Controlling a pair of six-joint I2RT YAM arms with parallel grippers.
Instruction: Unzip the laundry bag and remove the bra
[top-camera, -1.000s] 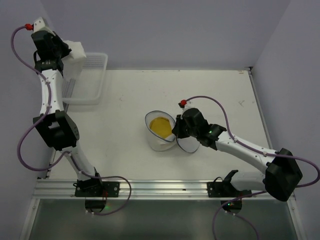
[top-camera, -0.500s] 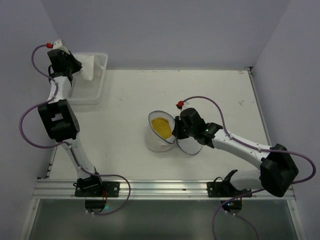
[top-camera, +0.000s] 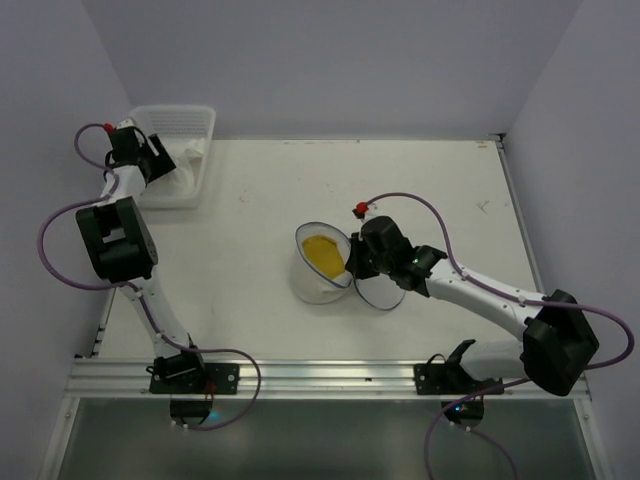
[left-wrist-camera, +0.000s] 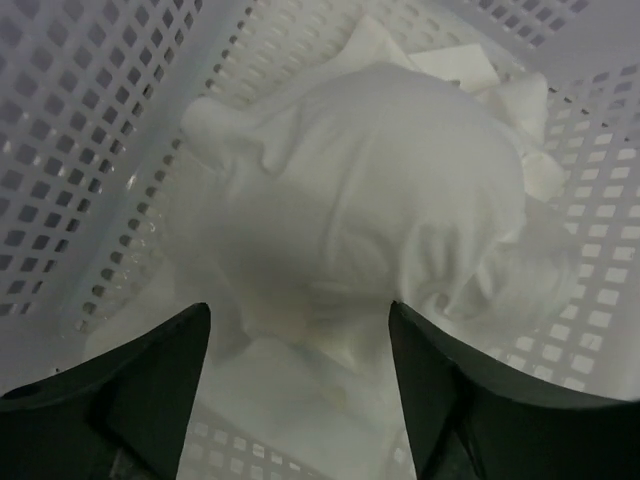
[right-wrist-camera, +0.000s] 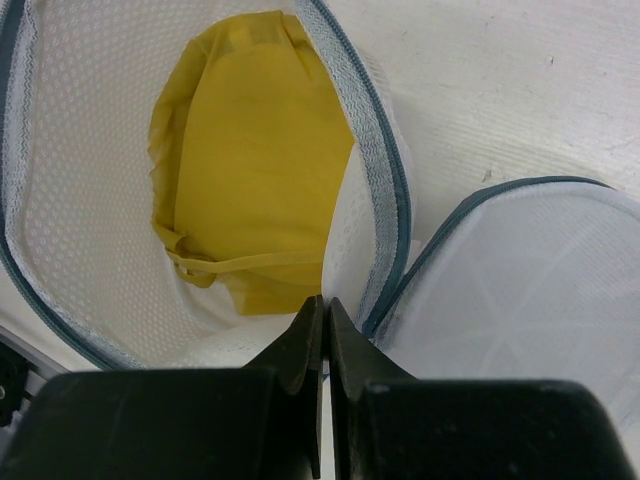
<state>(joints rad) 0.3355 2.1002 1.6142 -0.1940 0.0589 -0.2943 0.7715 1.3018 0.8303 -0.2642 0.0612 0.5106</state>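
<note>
The laundry bag (top-camera: 318, 280) stands unzipped in the middle of the table, its round lid flap (top-camera: 378, 290) folded out to the right. A yellow bra (top-camera: 325, 250) lies inside it; in the right wrist view the yellow bra (right-wrist-camera: 250, 180) rests against the white mesh (right-wrist-camera: 80, 200). My right gripper (top-camera: 352, 268) is shut on the bag's mesh wall by the grey-blue zipper rim (right-wrist-camera: 385, 180). My left gripper (left-wrist-camera: 300, 315) is open inside the white basket (top-camera: 195, 115), just above a white cup-shaped garment (left-wrist-camera: 380, 190) that it does not touch.
The slatted white basket (left-wrist-camera: 60, 150) sits at the table's far left corner against the wall. The right arm's purple cable (top-camera: 420, 200) loops above the table behind the bag. Metal rails run along the near edge.
My left arm has come down from above the basket into it and its jaws have opened, leaving the white garment in the basket. The right gripper has kept its hold on the bag.
</note>
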